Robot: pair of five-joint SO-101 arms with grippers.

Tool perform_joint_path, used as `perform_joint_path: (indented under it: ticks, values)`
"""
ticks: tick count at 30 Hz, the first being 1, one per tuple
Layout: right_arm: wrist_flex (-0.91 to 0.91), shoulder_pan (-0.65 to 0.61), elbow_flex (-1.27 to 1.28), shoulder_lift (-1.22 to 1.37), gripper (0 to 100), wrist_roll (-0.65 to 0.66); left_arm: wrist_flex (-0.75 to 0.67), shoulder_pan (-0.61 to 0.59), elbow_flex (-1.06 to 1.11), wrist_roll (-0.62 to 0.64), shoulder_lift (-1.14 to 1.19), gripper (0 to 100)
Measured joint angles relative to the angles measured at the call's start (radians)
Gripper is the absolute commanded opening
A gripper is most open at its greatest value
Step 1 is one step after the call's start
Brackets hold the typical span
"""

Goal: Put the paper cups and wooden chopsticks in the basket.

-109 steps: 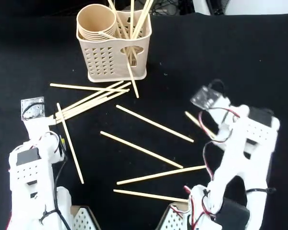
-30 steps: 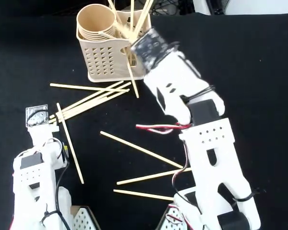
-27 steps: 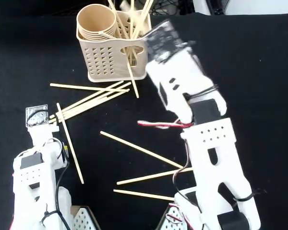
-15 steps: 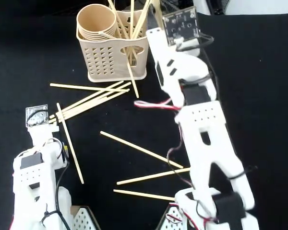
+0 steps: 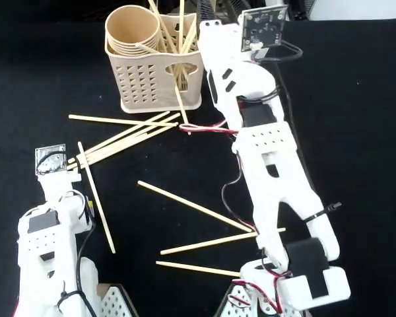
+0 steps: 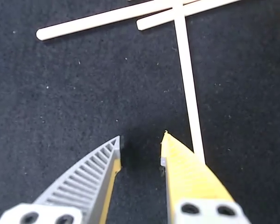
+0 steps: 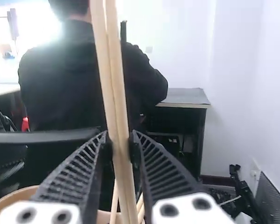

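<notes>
Wooden and pale, a pair of chopsticks (image 7: pixel 109 70) stands upright between the right gripper's (image 7: pixel 117 137) ribbed fingers, which are closed tight on it. The right wrist camera makes that grip plain, whereas from overhead those fingers reach past the picture's top edge. The overhead camera gives the place instead: the right arm (image 5: pixel 270 165) is stretched out to the basket (image 5: pixel 152 82), its wrist just beside the basket's wall. The stack of paper cups (image 5: pixel 131 30) sits in the basket's far end from that hand, and standing chopsticks (image 5: pixel 185 26) lean nearer it.

The left wrist camera shows the left gripper (image 6: pixel 142 136) low over the black cloth (image 6: pixel 60 93), fingers parted a little and holding nothing. One loose chopstick (image 6: pixel 189 93) runs just beside the yellow finger, and two more (image 6: pixel 107 18) lie crosswise ahead of the fingertips. Only cloth lies between the tips.

From overhead, further loose chopsticks (image 5: pixel 195 206) lie between the two arms, well apart from either hand, and wide cloth spreads on the right arm's outer side.

The held pair's upper ends leave the frame. One loose stick passes under the right arm, and the standing chopsticks are cut off at the picture's edge.
</notes>
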Motion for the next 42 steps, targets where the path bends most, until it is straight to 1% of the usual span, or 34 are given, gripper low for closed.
perform_joint_path:
  ticks: [3, 13, 19, 24, 34, 40, 42]
  values:
    - [-0.009, -0.002, 0.0, 0.0, 1.1, -0.02, 0.0, 0.0, 0.0, 0.0, 0.0, 16]
    - [-0.003, -0.015, 0.0, -0.025, 1.1, -0.028, 0.0, 0.0, 0.0, 0.0, 0.0, 16]
    - [-0.025, -0.015, 0.0, 0.058, 1.1, -0.028, 0.0, 0.0, 0.003, 0.0, 0.0, 16]
    - [-0.031, -0.015, 0.0, 0.066, 1.1, -0.028, 0.0, 0.0, 0.003, 0.0, 0.0, 16]
    - [-0.038, -0.015, 0.15, 0.087, 1.1, -0.028, 0.0, 0.0, 0.003, 0.0, 0.0, 16]
    - [-0.032, -0.017, 0.163, 0.123, 1.4, -0.028, 0.0, 0.0, 0.003, 0.0, 0.0, 16]
    - [0.015, -0.015, 0.163, 0.123, 4.3, 0.0, 0.0, 0.0, 0.003, 0.0, 0.0, 16]
